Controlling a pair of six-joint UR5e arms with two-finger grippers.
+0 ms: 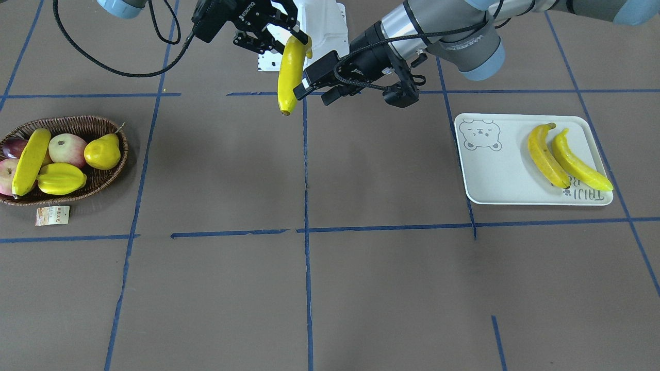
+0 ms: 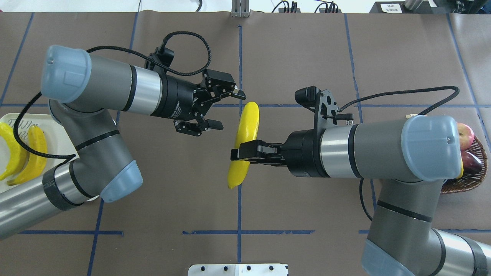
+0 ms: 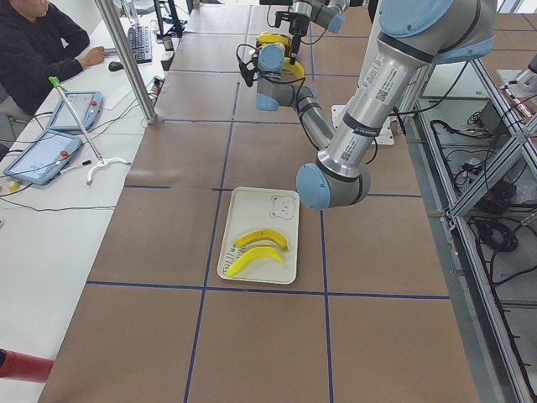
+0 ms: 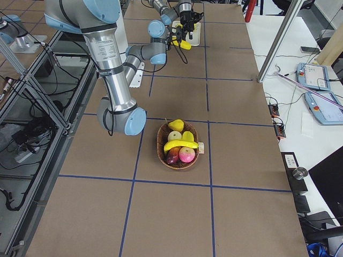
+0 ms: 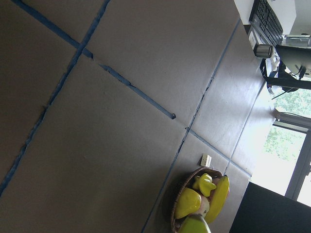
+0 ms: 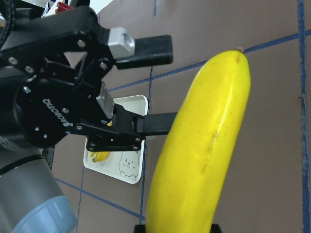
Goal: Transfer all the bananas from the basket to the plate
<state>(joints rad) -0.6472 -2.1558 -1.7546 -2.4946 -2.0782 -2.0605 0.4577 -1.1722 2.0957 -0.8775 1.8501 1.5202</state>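
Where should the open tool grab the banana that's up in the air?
Grab the banana by its free half, the stretch the right tool isn't clamping. Come in sideways from where the open left tool hovers. The banana is long and slim, so a grip across its narrow width probably fits best.

A brown table (image 1: 371, 288) gridded with blue tape (image 1: 308, 288) carries a dark oval wicker basket (image 1: 72, 120), its paper tag (image 1: 52, 215) alongside, and, well apart, a white rectangular bear-print tray (image 1: 495, 175).
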